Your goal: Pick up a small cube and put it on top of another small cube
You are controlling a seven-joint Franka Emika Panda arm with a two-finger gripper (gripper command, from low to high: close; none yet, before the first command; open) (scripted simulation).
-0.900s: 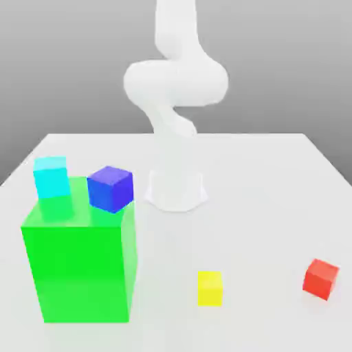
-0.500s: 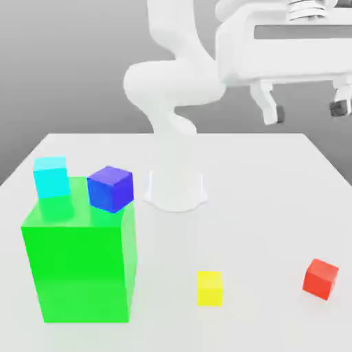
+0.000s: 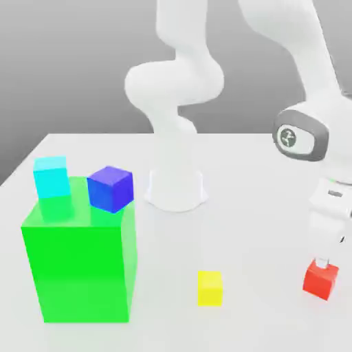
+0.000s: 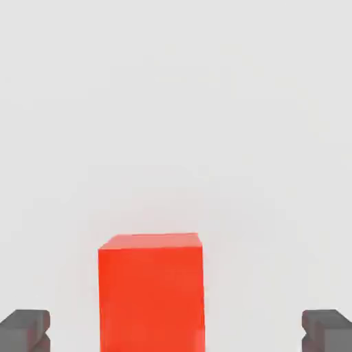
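Observation:
The small red cube (image 3: 320, 280) rests on the white table near the exterior view's right edge. My gripper (image 3: 331, 261) hangs straight over it, fingertips just above its top. In the hand view the red cube (image 4: 151, 292) sits between my two dark fingertips (image 4: 25, 330), which stand wide apart with clear gaps on both sides of it. My gripper (image 4: 176, 333) is open and touches nothing. A small yellow cube (image 3: 210, 288) lies on the table toward the exterior view's left of the red one.
A big green block (image 3: 79, 268) stands at the exterior view's left, with a blue cube (image 3: 110, 188) and a cyan cube (image 3: 51, 177) on top. The arm's white base (image 3: 176, 189) sits mid-table behind the yellow cube.
My hand came into view at the top right and has dropped down over the red cube. All the cubes stay where they were.

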